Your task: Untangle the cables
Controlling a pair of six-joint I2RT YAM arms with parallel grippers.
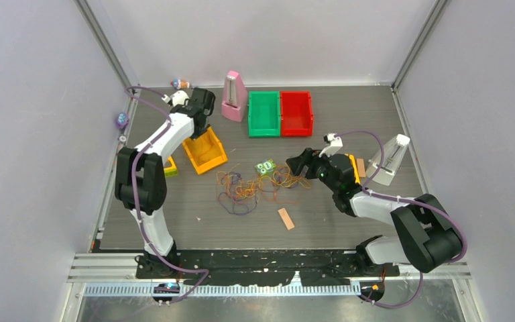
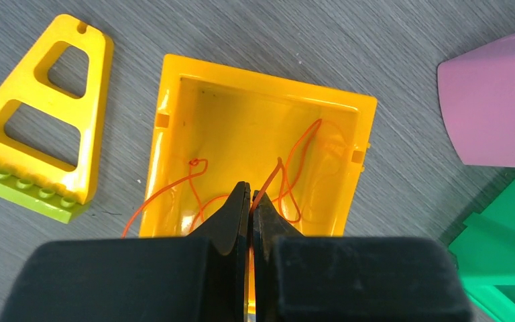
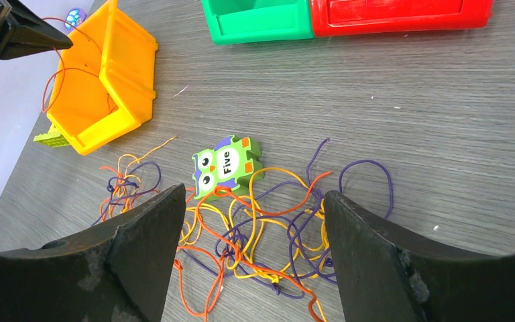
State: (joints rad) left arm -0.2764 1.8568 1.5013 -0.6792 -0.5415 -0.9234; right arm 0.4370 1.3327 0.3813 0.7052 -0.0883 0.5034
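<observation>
A tangle of thin orange, yellow and purple cables lies mid-table, and it shows close up in the right wrist view. One orange cable lies looped inside the yellow bin, with one end hanging over the bin's wall. My left gripper is above that bin, shut on this orange cable. In the top view the left gripper is over the yellow bin. My right gripper is open and empty just above the tangle, with its fingers either side of it. It sits at the tangle's right edge in the top view.
A green owl tile lies among the cables. A green bin and a red bin stand at the back, next to a pink metronome. A white metronome is at the right. A wooden block and a yellow brick frame lie nearby.
</observation>
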